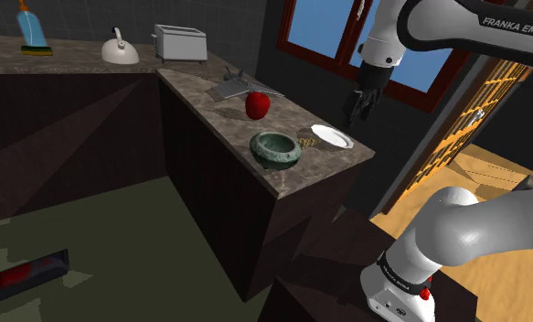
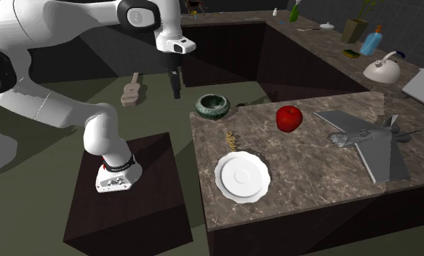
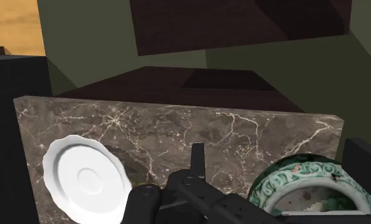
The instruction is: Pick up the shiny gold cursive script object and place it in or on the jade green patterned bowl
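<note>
brown marble counter [image 3: 177, 127]: seen below, ahead of jaws | white scalloped plate [image 3: 85, 178], green patterned bowl [image 3: 305, 175]: laid either side of jaws | gold script piece [image 2: 230, 138]: laid between them | red apple [image 2: 289, 118], grey model aeroplane [image 2: 370, 142]: laid farthest

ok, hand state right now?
Black two-finger hand: open; the shiny gold cursive script object lies on the brown marble counter, not in it.

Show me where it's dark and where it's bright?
Shoulder view: the kitchen is dim, but the window glows blue and the floor looks sunny orange. Second exterior view: the white plate stands out brightest on the dark counter. Wrist view: the plate shines white too.
</note>
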